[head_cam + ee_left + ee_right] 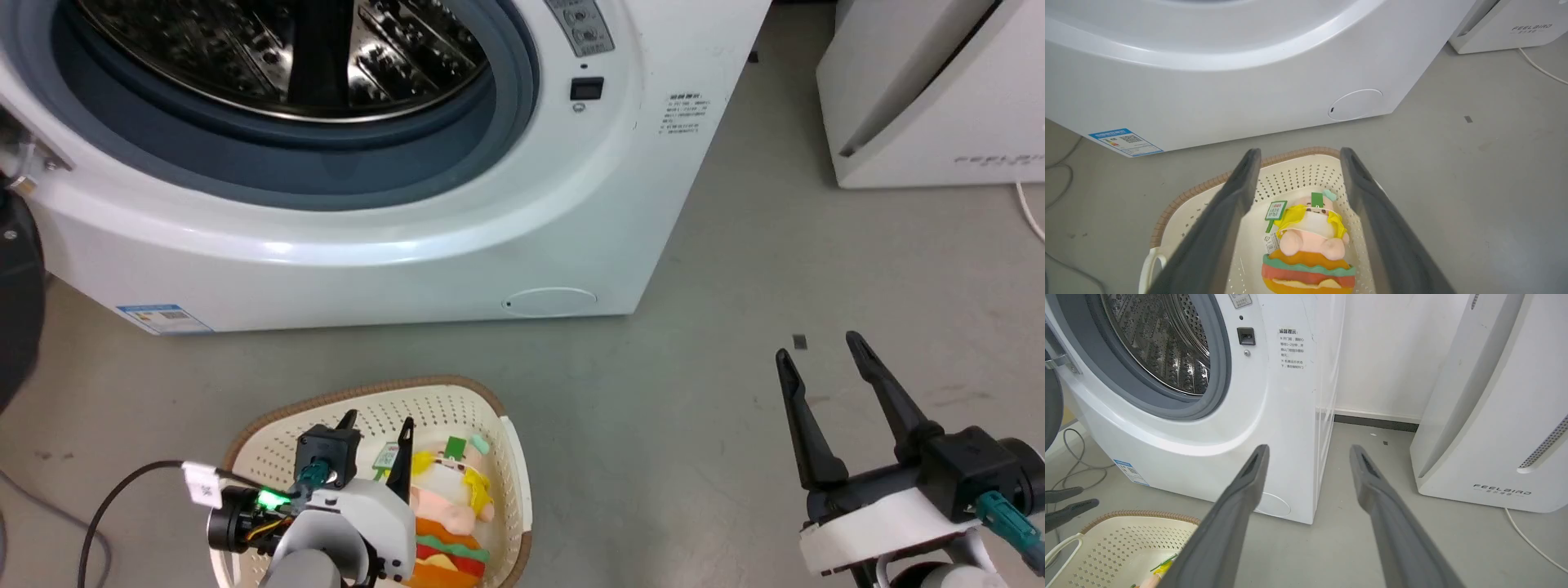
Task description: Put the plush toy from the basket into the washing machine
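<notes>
Our left end effector (1300, 153) hangs over the basket (1208, 188), fingers apart and empty. The toy (1310, 241) lies loose on the basket's bottom, nearer the right wall. We judge two risks: a finger could snag the perforated wall or rim going down, or we could pinch only a green tag and drop the toy. Our right end effector (818, 345), also apart, sits well clear over bare floor. The drum (286, 57) stands open, but the washer (408, 261) front bulges near the basket.
</notes>
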